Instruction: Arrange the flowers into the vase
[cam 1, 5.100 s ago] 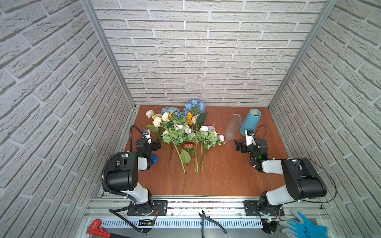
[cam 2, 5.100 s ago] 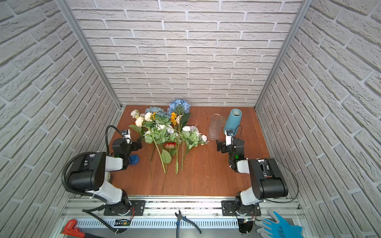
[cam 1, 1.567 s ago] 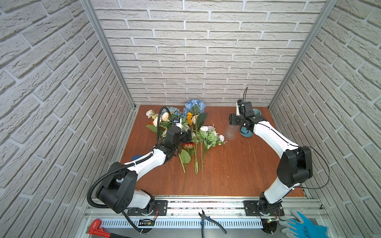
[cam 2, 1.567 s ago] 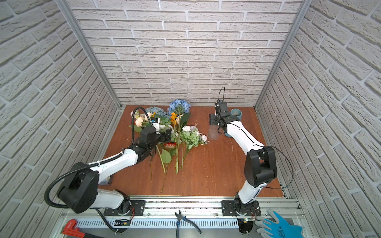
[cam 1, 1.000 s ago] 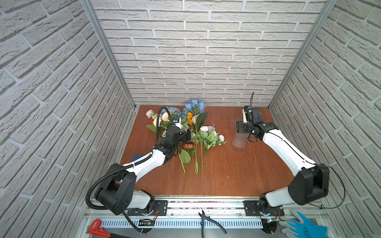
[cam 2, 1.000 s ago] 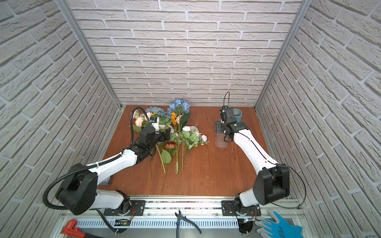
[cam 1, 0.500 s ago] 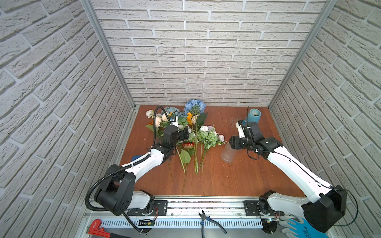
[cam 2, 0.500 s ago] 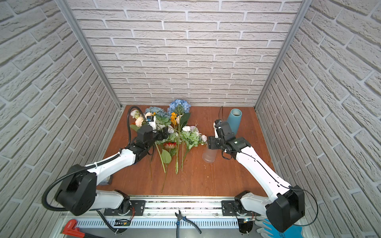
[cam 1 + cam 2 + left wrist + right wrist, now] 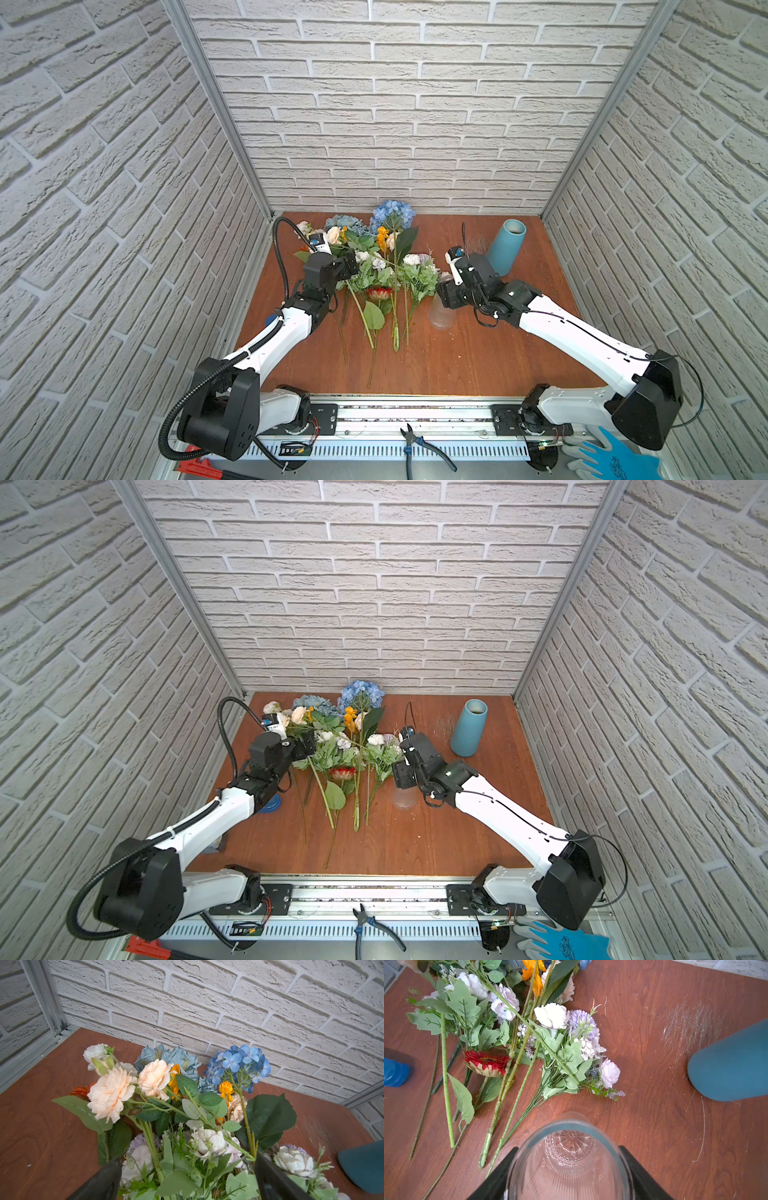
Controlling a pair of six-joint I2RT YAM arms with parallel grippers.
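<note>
The flowers [image 9: 376, 266] [image 9: 340, 746] lie in a heap on the left half of the brown table, heads toward the back wall and green stems toward the front. My left gripper [image 9: 351, 262] [image 9: 188, 1159] hangs open over the heap. Leaves and pale blooms show between its fingers, and nothing is gripped. My right gripper [image 9: 446, 293] [image 9: 568, 1148] is shut on the rim of a clear ribbed glass vase [image 9: 441, 311] [image 9: 569, 1167], just right of the stems. The vase is empty. Whether its base touches the table I cannot tell.
A tall blue vase [image 9: 505, 247] [image 9: 733, 1064] stands at the back right. A small blue object [image 9: 271, 320] sits under my left arm near the left wall. Brick walls close in three sides. Pliers [image 9: 419, 440] and a blue glove [image 9: 611, 457] lie beyond the front rail.
My right gripper has carried the glass vase from the back right, beside the blue vase, forward and left to the flower stems. My left gripper has risen and shifted over the heap.
</note>
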